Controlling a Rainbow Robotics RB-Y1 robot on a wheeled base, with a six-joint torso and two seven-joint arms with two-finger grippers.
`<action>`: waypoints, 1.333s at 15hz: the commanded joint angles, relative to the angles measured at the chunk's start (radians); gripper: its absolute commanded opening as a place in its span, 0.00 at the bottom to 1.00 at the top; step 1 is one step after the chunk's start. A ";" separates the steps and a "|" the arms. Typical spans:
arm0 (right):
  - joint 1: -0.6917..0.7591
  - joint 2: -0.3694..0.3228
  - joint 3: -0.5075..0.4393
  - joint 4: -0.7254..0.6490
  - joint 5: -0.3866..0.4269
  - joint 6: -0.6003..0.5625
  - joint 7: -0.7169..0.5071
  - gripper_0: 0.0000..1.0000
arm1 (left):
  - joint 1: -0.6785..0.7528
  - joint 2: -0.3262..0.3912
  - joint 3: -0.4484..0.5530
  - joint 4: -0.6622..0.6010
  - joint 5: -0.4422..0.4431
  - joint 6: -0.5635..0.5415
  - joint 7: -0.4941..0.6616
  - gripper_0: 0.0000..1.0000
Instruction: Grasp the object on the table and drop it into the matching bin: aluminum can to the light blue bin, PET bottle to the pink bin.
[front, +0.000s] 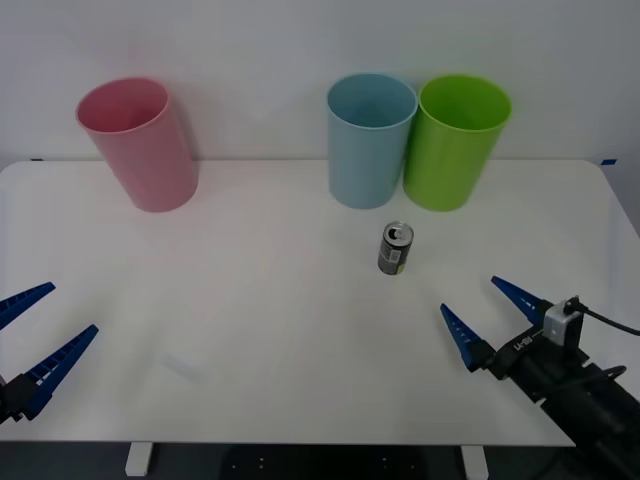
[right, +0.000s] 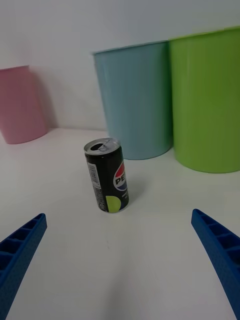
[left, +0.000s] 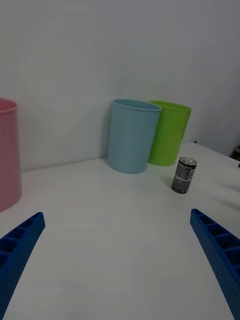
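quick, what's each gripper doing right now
Left gripper: open, holding nothing, at the table's near left edge.
Right gripper: open, holding nothing, short of the can.

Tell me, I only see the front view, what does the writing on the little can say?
Observer: In the right wrist view the aluminum can shows part of a Pepsi logo and a yellow-green patch near its base.
Operator: Is it open on top?
Observer: Yes; its silver top has a pull tab, and the can stands upright on the table.
Operator: Is the right gripper aimed at it?
Observer: Yes, the right gripper is open, and the can stands ahead between its two blue fingers, not touched.
Operator: What's behind the can?
Observer: The light blue bin, with the lime green bin beside it. The left gripper waits open by the table's near left edge.
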 joint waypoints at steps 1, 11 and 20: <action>-0.019 0.027 0.011 0.006 0.021 0.041 0.026 1.00 | 0.000 0.000 0.000 0.000 0.000 0.000 0.000 1.00; -0.112 0.048 0.161 0.006 0.037 0.281 0.057 1.00 | 0.000 0.000 0.000 0.000 0.000 0.000 0.000 1.00; -0.293 0.109 0.189 0.210 0.064 0.315 0.078 1.00 | 0.000 0.000 0.000 0.000 0.000 0.000 0.000 1.00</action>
